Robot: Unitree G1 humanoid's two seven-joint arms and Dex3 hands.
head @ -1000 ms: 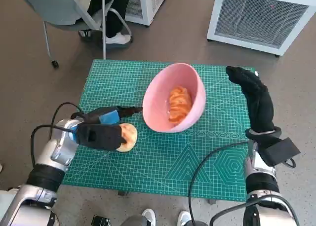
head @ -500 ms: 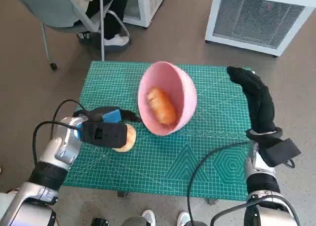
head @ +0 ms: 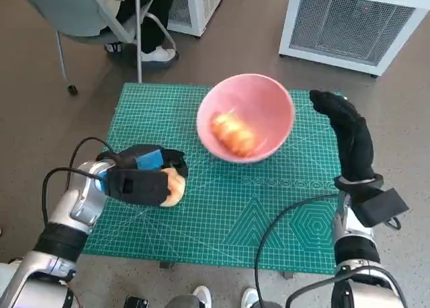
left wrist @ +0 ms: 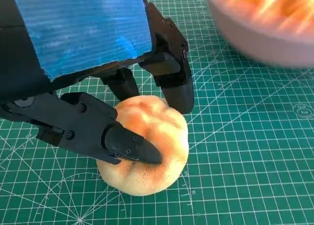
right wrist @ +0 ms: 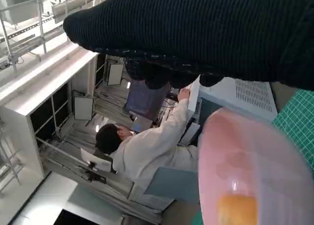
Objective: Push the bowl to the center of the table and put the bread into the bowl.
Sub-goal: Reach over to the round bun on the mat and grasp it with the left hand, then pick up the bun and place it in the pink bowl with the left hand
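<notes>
Head view: the pink bowl (head: 246, 118) sits near the middle of the green mat (head: 222, 214), toward twelve o'clock, with one piece of bread (head: 232, 134) already inside. At about eight o'clock from the bowl, the left hand (head: 142, 179) covers a round bun (head: 175, 185) on the bench. The right hand (head: 344, 134), at the bowl's three o'clock, looks to carry nothing; whether it touches the rim I cannot tell.

Left wrist view: the fingers (left wrist: 128, 145) are clamped on the bun from both sides, and one tip dents the crust. The bun seems to rest on the mat. I would lift straight up before swinging over, to clear the rim.

Right wrist view: the glove's fingers show plainly across the top, held close together. The bowl's rim is close by. A person (right wrist: 147, 149) sits beyond.
</notes>
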